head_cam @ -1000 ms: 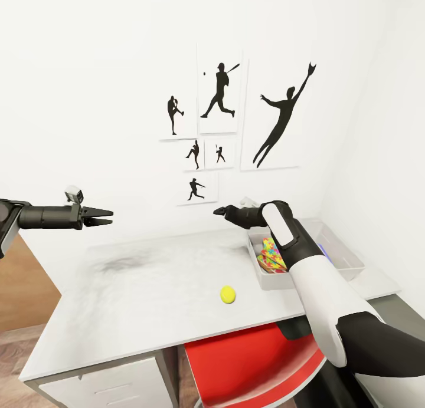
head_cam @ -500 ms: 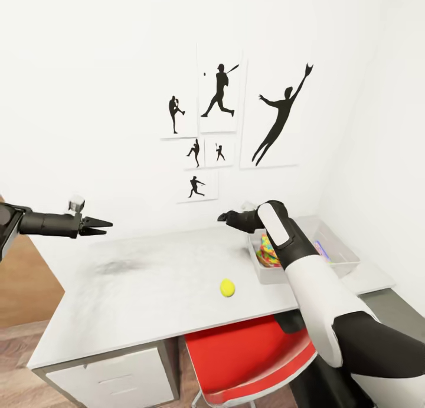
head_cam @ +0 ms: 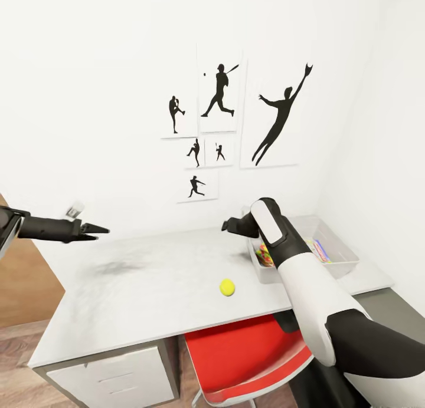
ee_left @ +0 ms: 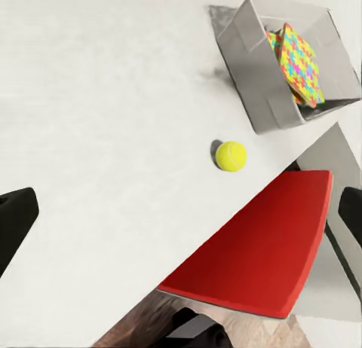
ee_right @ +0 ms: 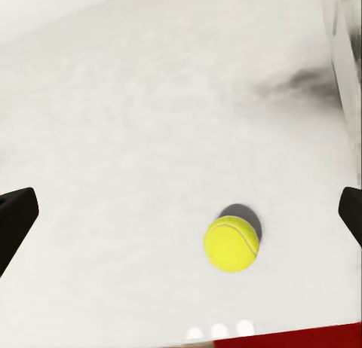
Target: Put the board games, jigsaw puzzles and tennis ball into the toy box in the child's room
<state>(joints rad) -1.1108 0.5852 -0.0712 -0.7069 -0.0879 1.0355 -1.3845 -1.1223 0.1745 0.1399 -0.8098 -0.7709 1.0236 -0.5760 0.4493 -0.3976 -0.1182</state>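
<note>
The tennis ball point(head_cam: 227, 287) lies loose on the white table point(head_cam: 147, 290), near the front edge and a little way from the near end of the grey toy box point(head_cam: 345, 260), which sits toward the wall corner with jigsaw puzzles point(ee_left: 298, 58) leaning inside it and a printed box point(head_cam: 319, 250) beside them. The right gripper point(head_cam: 227, 225) hangs above the table behind the ball and to the left of the box, its fingers spread wide apart in the right wrist view, with the ball point(ee_right: 231, 243) lying between and beyond them. The left gripper point(head_cam: 97, 231) is held out well away from the ball on the far side from the box; its wrist view shows the fingers well apart and nothing between them. The likeliest trouble, as I judge it, is the ball itself: it is round and free on a smooth top, so a finger that touches it off-centre during the descent could send it rolling toward the front edge, past the red chair point(head_cam: 248, 361) and onto the floor. A second risk is the right forearm point(head_cam: 277, 231) brushing the box rim. No brand, label or lettering can be read anywhere; the wall pictures point(head_cam: 236, 119) carry only black athlete silhouettes
</note>
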